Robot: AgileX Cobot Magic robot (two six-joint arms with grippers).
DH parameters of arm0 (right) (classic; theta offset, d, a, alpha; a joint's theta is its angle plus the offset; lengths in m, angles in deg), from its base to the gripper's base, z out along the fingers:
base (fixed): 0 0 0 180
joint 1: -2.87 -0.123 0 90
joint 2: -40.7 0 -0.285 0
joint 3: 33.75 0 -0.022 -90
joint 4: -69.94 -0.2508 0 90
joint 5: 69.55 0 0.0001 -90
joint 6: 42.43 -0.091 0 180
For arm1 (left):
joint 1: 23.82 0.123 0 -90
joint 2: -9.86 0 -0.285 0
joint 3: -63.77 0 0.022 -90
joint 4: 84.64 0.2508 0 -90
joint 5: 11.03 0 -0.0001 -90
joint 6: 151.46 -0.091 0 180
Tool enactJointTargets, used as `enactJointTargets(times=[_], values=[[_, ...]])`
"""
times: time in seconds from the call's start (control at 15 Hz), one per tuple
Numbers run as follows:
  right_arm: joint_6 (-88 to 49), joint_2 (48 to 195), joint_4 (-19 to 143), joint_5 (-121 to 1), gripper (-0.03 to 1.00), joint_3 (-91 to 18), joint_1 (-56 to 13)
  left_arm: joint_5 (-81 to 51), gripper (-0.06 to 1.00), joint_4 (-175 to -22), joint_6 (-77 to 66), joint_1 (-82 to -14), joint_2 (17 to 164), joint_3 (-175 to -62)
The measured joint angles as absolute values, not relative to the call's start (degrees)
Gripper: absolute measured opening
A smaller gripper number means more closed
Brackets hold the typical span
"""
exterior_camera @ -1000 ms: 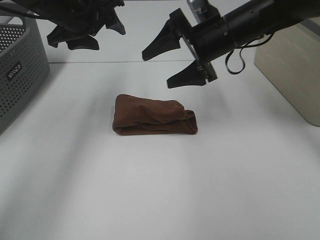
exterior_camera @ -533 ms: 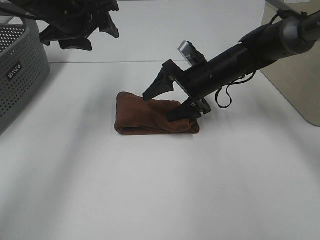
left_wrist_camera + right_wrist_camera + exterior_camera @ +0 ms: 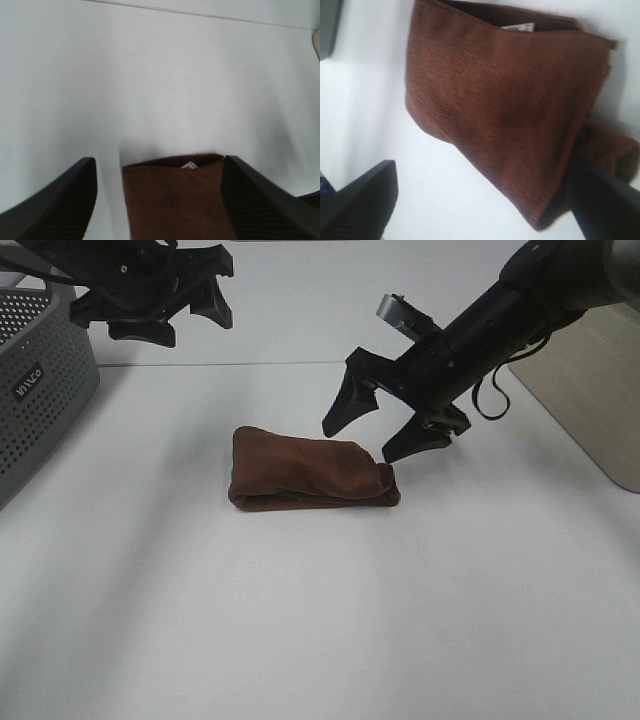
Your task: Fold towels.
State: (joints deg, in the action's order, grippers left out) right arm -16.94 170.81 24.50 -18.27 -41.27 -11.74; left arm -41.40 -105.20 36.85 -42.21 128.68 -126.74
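Note:
The dark brown towel (image 3: 310, 477) lies folded into a thick, narrow bundle in the middle of the white table. Its white tag (image 3: 520, 26) peeks out at one edge. My right gripper (image 3: 362, 440) hangs open just behind and above the bundle's right end, holding nothing. In the right wrist view the towel (image 3: 505, 100) fills the space between its fingers (image 3: 360, 205). My left gripper (image 3: 165, 315) is open and raised high at the back left, well away from the cloth. Its wrist view shows the towel (image 3: 175, 200) and tag (image 3: 189, 165) far below its spread fingers (image 3: 60, 210).
A grey perforated basket (image 3: 40, 390) stands at the table's left edge. A beige box (image 3: 590, 380) stands at the right. Bare white tabletop (image 3: 320, 620) stretches in front of the towel.
The right gripper came down onto the towel's right end, then drew back up and to the right, still open. The bundle now lies a little flatter. The left gripper drifted slightly left.

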Motion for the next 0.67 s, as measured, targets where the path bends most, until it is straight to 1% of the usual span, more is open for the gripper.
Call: enactJointTargets(times=[0.13, 0.47, 0.67], values=[[-25.5, 167.3, 35.5, -17.5, 0.85, -41.3, -11.7, -45.5, 0.67, -100.6, 35.3, -42.2, 125.5, -126.7], [-37.4, 154.7, 49.5, -9.7, 0.85, -41.3, -11.7, -57.5, 0.67, -91.1, 35.1, -42.2, 117.9, -126.7], [-41.8, 146.3, 57.0, -2.6, 0.85, -41.3, -11.7, -67.4, 0.67, -87.3, 35.1, -42.2, 113.8, -126.7]])
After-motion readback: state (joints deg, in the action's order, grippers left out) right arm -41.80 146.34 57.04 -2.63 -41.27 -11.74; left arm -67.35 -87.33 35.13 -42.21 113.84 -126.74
